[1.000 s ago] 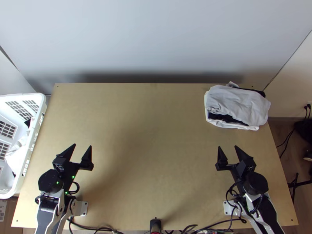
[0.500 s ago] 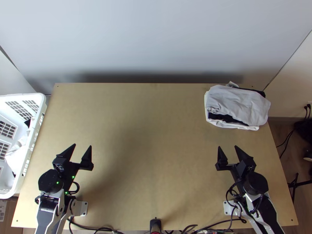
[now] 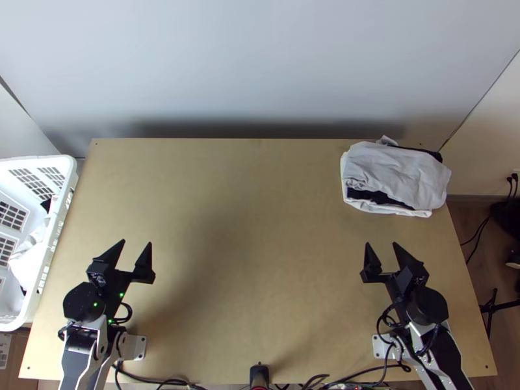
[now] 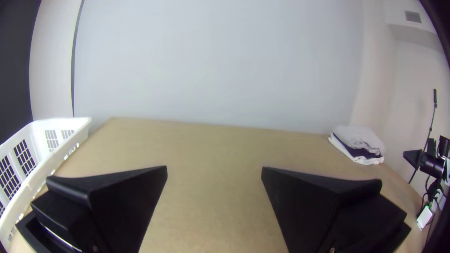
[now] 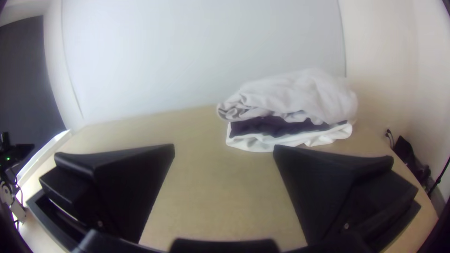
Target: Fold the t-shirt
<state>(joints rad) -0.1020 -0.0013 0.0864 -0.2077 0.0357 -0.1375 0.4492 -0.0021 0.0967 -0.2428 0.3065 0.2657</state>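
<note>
The folded pale grey cloth [image 3: 396, 170] lies on top of a pile at the far right corner of the table [image 3: 253, 227], over a dark layer [image 5: 276, 125] and a white layer [image 5: 255, 142]; I take it as 1 likely t-shirt, though the white cloth [image 3: 27, 260] bunched in the basket [image 3: 57, 224] could be the 1 meant. The left gripper [image 3: 137, 244] and the right gripper [image 3: 381, 244] have their fingers spread apart, with nothing between them, well short of either cloth. If the pile is the target, a deep pinch by the right gripper could catch the dark layer as well, since the layers sit so close, and a sideways pull could drag the pile over the table's edge, as it lies right by it. If the basket is the source, the left gripper could snag the rim, or lift 2 garments at once because they may be tangled. The pale grey cloth has its long axis running left to right, slanting a little towards the near side at its right end; with no collar or sleeve that I can make out, I cannot tell which way it points, nor can I for the bunched white cloth
</note>
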